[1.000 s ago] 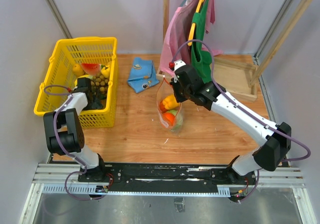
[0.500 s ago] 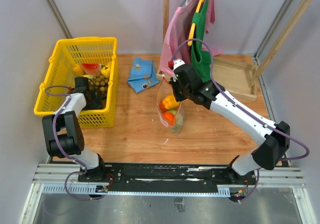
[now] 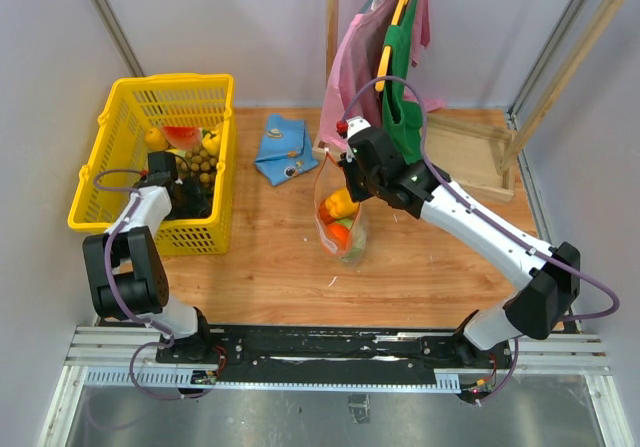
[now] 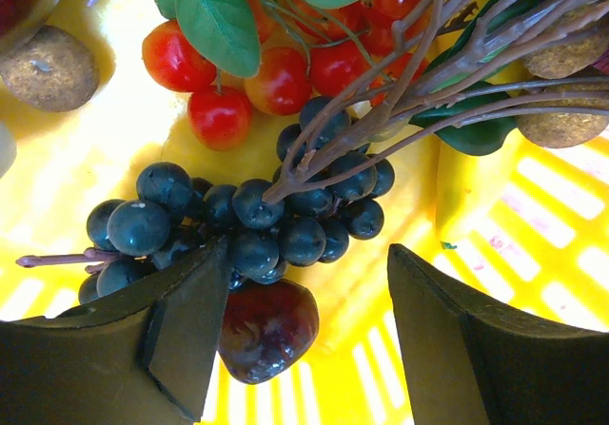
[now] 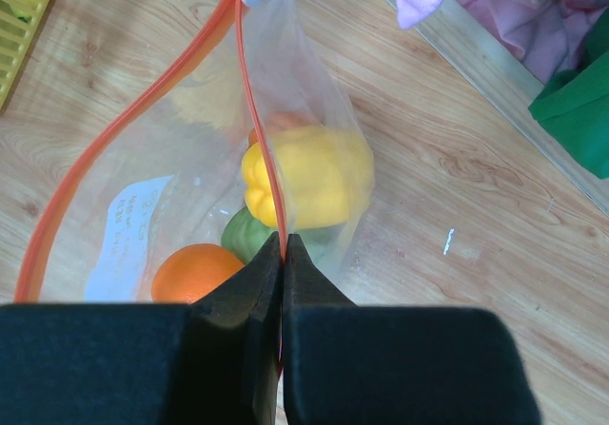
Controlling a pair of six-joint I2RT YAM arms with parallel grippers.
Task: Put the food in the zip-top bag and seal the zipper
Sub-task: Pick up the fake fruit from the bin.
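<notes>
Item: bunch of dark purple toy grapes (image 4: 257,218) on a brown plastic stem, lying on the floor of the yellow lattice plastic basket (image 3: 120,107) among red toy cherries (image 4: 276,68) and a dark red glossy fruit (image 4: 266,330). Tool: left gripper (image 4: 306,268), jaws well apart and straddling the lower end of the bunch, one finger just beside the berries and the other clear of them, with nothing gripped. Handling, as judged: light, knobbly and glossy, with berries that may roll under the pads. It is best taken across the thick middle of the cluster near the stem junction, not by a single berry. Destination: clear thin-plastic zip-top bag (image 3: 345,229), hanging above the wooden table (image 3: 270,267). The right gripper (image 5: 284,246) is closed tight on its rim at the red zipper strip (image 5: 257,130), with the mouth gaping. The bag looks limp and slippery. Already inside are a yellow toy pepper (image 5: 319,178), an orange toy fruit (image 5: 195,273) and a green piece (image 5: 243,235).
</notes>
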